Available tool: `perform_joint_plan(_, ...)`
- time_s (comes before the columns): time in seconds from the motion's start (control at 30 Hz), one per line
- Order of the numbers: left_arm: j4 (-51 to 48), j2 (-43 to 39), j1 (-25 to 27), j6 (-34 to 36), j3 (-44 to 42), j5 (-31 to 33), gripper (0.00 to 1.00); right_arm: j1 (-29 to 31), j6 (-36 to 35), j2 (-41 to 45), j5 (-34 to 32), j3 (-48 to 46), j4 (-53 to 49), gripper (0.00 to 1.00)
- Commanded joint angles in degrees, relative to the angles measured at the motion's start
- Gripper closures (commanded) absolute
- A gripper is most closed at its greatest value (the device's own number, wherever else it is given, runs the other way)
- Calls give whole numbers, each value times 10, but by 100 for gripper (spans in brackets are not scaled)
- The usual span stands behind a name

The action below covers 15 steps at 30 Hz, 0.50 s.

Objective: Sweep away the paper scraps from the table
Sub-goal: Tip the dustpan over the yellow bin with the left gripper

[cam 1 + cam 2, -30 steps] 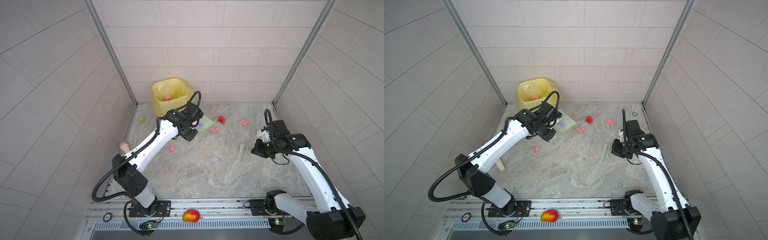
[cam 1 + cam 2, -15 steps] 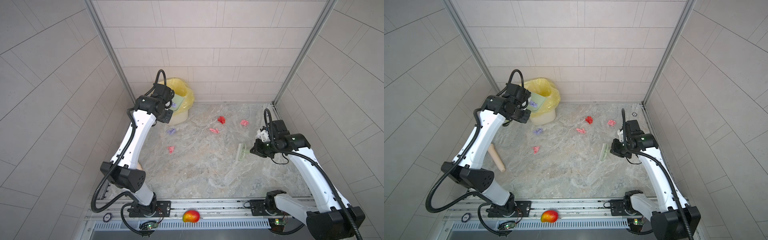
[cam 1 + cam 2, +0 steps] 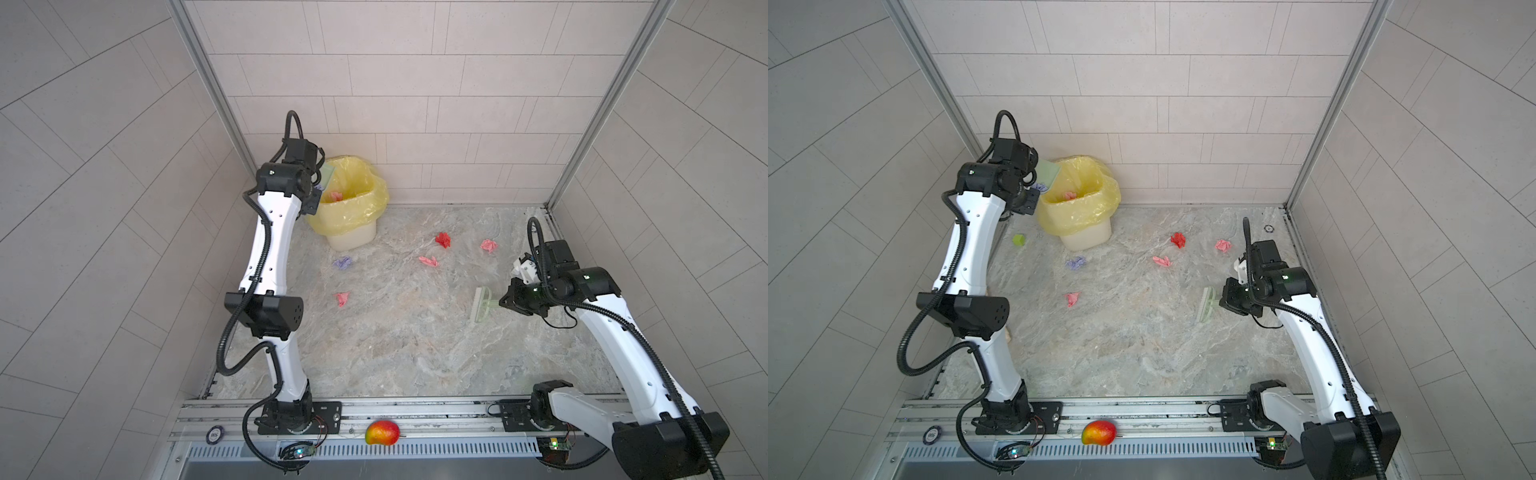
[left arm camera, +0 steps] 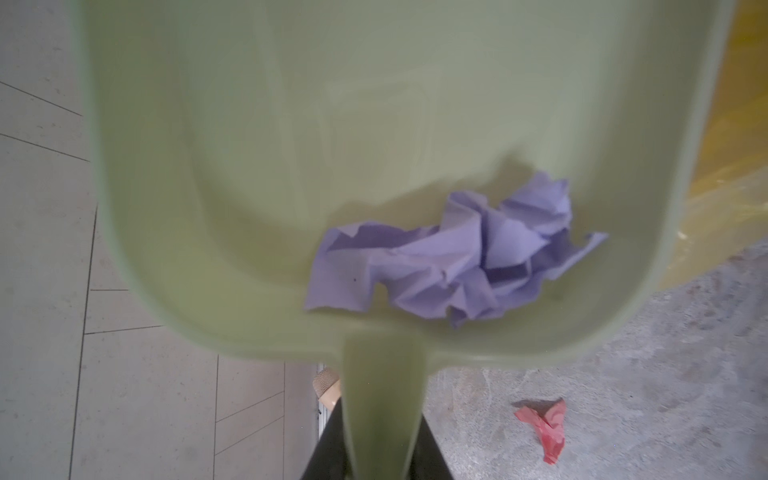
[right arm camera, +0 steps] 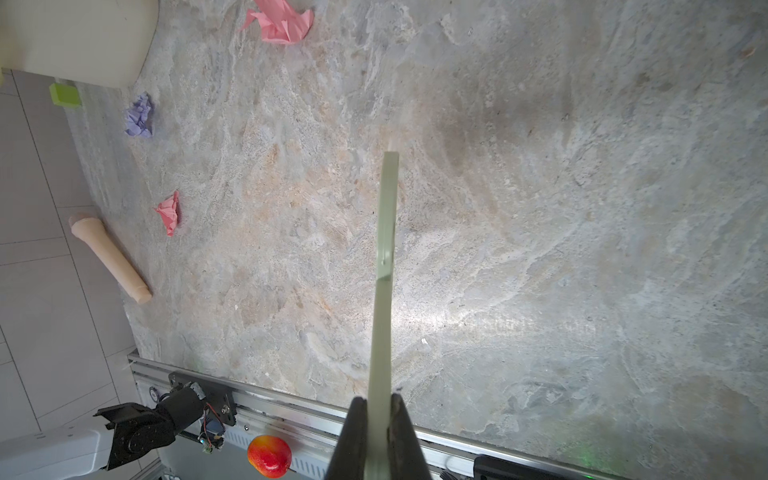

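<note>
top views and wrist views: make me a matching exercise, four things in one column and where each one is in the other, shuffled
Things
1. pale green plastic dustpan
2. pale green hand brush
3. red-yellow mango
4. small lime-green cube

Places
a. on the marble-patterned table beside the yellow-bagged bin
b. on the metal rail in front of the table
c. clamped in the jaws of the right gripper
d. held by the left gripper, raised at the bin's rim

Pairs: 1-d, 2-c, 3-b, 4-a

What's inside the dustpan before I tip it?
One crumpled lavender scrap lies in the dustpan, near its handle end. The rest of the visible pan floor is bare; its front lip is out of frame, and anything under the wad is hidden.
</note>
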State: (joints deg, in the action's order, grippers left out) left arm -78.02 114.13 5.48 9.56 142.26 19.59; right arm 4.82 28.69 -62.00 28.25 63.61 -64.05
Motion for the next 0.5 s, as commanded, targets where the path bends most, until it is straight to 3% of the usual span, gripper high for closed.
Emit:
perform_joint_plan(0.0, -23, 25, 7, 25, 41, 82, 100, -4, -2, 0, 8, 1, -3, 100)
perform_joint_plan(0.3, 77, 49, 48, 174, 9, 266, 100, -4, -12, -27, 14, 21, -14, 100)
perform_joint_plan(0.47, 153, 47, 69, 255, -36, 314, 100, -3, -11, -37, 17, 25, -10, 100)
